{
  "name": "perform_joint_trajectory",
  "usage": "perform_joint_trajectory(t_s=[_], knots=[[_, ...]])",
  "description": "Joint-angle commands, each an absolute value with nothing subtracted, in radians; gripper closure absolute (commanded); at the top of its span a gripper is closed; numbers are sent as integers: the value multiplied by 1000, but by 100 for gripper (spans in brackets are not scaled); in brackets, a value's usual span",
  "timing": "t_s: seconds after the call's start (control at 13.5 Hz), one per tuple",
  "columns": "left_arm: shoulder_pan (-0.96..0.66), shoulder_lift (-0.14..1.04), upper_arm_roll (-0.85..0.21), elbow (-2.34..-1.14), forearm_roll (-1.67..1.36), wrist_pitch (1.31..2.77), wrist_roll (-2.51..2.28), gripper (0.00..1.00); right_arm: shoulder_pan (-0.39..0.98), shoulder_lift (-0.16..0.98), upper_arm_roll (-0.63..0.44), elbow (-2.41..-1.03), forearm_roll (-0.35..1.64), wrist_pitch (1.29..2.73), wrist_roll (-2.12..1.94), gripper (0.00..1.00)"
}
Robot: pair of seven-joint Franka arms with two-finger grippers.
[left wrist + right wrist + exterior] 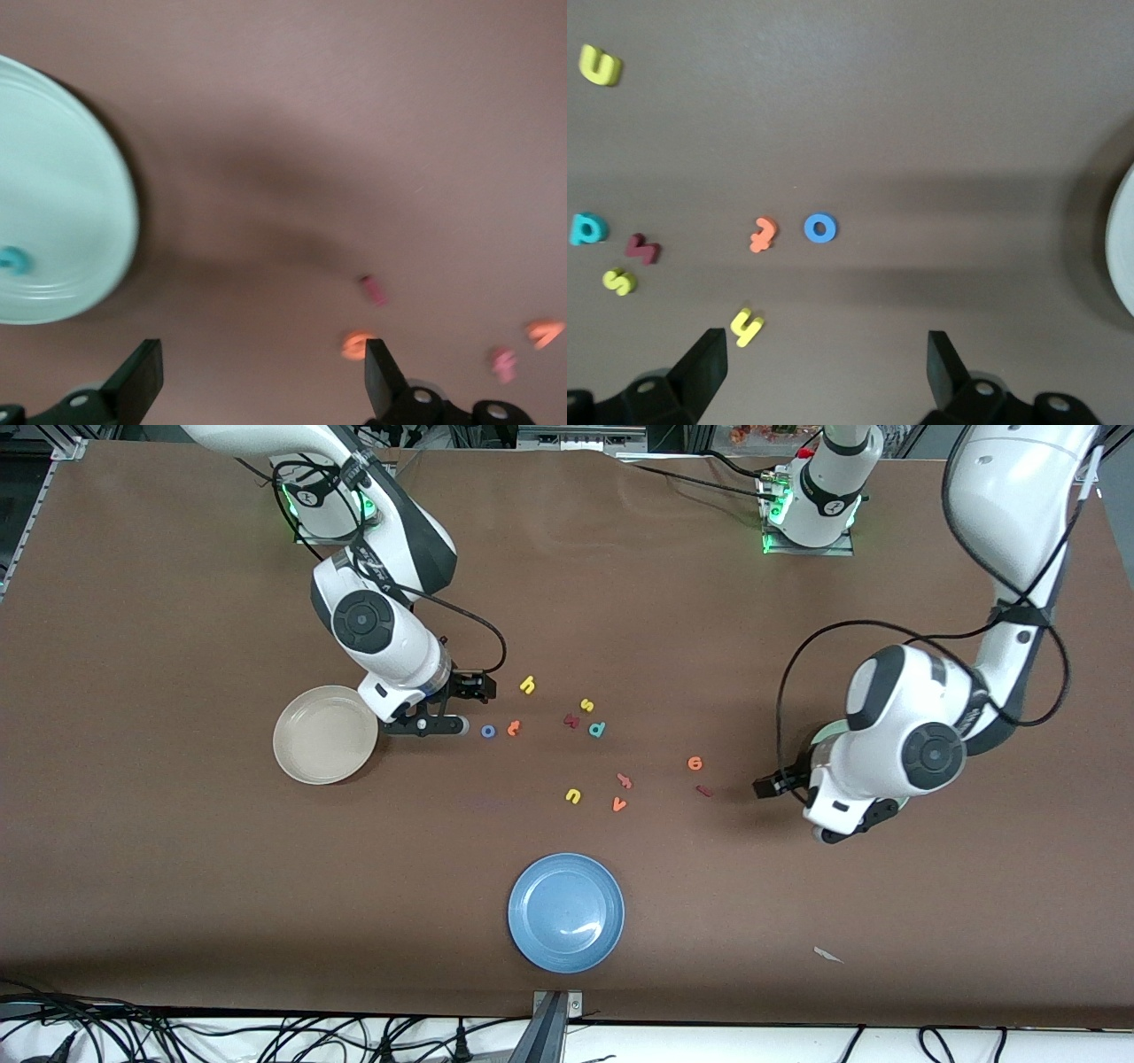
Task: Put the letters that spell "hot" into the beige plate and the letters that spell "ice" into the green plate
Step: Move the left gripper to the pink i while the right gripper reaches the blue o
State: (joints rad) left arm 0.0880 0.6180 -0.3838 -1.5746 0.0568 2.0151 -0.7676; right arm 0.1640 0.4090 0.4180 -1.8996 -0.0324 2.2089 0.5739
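The beige plate (325, 734) lies on the brown desk (177, 868) toward the right arm's end, and nothing is in it. The right gripper (461, 704) hangs just beside this plate with its fingers (700, 372) spread apart and nothing between them. Out in front of these fingers, on the desk, lie the blue "o" (820, 228) and the orange "t" (763, 235) side by side. The yellow "h" (747, 327) lies close to one finger.

The green plate (53, 204) lies under the left arm, and only a small edge of it shows in the front view. One tiny teal letter (12, 259) is in this plate; its shape cannot be read. The left gripper (257, 381) is just beside the green plate, its fingers (137, 381) released and holding nothing. Near one finger lies the orange "e" (695, 763), and just past it the dark red "i" (704, 790), both on the desk.

The blue plate (567, 911) lies nearest to the front camera and holds nothing. Other letters lie scattered on the desk between the two grippers.
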Motion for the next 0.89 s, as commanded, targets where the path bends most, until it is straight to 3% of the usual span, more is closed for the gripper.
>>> perform_joint_trajectory(t_s=[0.0,0.22,0.37,0.52,0.81], knots=[[42,702,-376,-1517,52,2124,-917,0,192,454,423,-1902,-122,2267,600,0],[-14,756,-368,-1516,57,2250,-1005,0,222,488,423,-1898,-235,2302,638,0],[-78,773,-310,-1508,60,2289,-1025,0,224,509,423,-1896,-238,2338,638,0],[-94,767,-292,-1509,66,2280,-1017,2,225,535,423,-1896,-239,2376,640,0],[-78,756,-296,-1522,120,2129,-1087,3,225,589,417,-1899,-270,2431,640,0]])
